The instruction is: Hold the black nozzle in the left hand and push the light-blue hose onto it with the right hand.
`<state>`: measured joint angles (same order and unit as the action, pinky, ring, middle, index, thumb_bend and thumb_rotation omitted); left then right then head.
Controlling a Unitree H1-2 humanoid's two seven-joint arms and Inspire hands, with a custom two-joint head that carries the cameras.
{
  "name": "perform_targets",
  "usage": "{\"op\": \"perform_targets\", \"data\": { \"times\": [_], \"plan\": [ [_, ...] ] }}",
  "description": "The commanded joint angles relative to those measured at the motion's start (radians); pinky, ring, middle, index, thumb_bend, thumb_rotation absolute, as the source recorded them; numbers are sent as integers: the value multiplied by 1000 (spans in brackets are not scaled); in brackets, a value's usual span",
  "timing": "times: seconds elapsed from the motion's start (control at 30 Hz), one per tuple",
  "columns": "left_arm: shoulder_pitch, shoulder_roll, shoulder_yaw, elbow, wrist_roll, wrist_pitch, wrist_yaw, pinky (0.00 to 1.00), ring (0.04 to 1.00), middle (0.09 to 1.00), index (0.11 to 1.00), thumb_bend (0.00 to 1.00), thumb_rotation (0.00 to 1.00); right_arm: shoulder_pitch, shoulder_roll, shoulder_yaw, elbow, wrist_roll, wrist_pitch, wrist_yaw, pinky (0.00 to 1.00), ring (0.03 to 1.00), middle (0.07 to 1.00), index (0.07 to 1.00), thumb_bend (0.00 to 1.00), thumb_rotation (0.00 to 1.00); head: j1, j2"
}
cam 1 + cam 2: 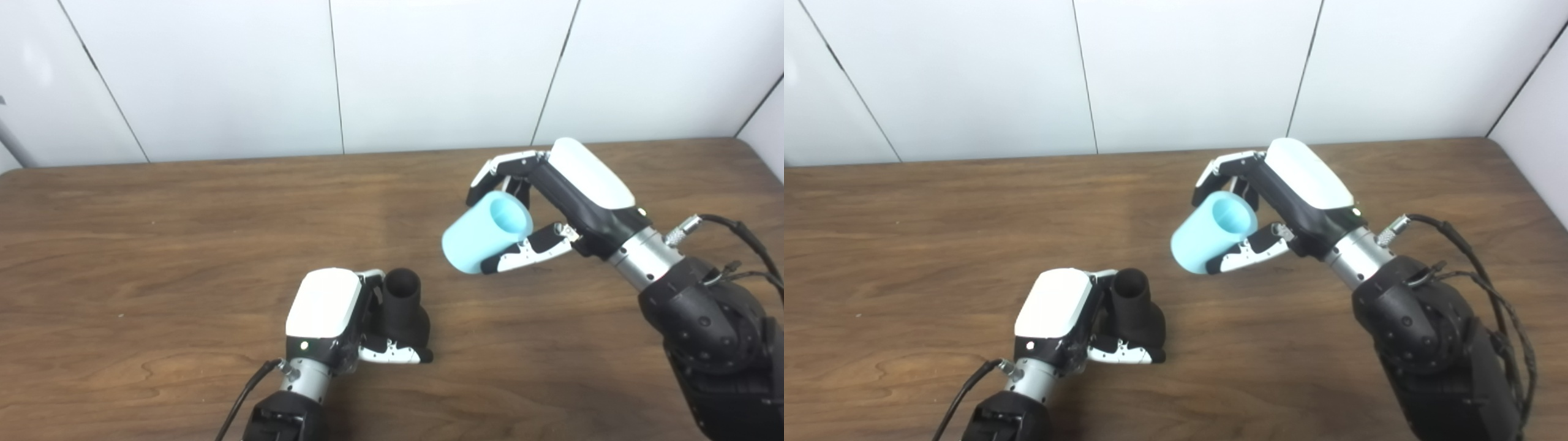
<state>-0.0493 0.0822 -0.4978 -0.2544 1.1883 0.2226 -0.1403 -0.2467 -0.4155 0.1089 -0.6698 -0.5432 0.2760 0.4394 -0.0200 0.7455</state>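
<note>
The left hand [343, 318] is down low, close to us, wrapped around the black nozzle [404, 306]. The nozzle stands up with its round hole on top, just over the worktop [153, 245]. The right hand [551, 202] is up in the air, farther back, holding the light-blue hose [484, 236] between its fingers and thumb. The hose is tipped sideways, apart from the nozzle. The worktop is brown wood. Behind it is a white wall [429, 67] with thin dark lines.
</note>
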Motion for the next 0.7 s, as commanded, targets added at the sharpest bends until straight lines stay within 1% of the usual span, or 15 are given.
{"op": "perform_targets", "data": {
  "times": [0.0,0.07,0.23,0.4,0.53,0.67],
  "plan": [
    [20,-10,-26,31,5,-3,-31,679,569,452,498,524,0,-29,7,-3,-50,-5,15,7,364,398,511,494,517,0,-1,3],
    [20,-13,-27,28,5,-1,-36,673,562,446,499,524,0,-27,19,2,-55,-2,13,9,378,407,508,495,518,0,2,5],
    [20,-16,-30,24,11,3,-41,680,568,455,496,525,0,-15,44,16,-64,-20,18,23,376,410,507,496,518,0,8,9],
    [21,-19,-33,20,14,7,-42,678,573,463,495,525,0,0,59,24,-63,-6,3,27,373,407,511,490,518,0,10,10],
    [25,-21,-34,16,13,12,-45,685,571,458,495,525,0,8,67,34,-74,8,31,52,384,415,512,484,518,0,14,13],
    [26,-22,-35,14,14,13,-44,681,568,449,497,525,0,15,77,48,-74,-1,27,57,396,416,513,483,518,0,17,14]
  ]
}}
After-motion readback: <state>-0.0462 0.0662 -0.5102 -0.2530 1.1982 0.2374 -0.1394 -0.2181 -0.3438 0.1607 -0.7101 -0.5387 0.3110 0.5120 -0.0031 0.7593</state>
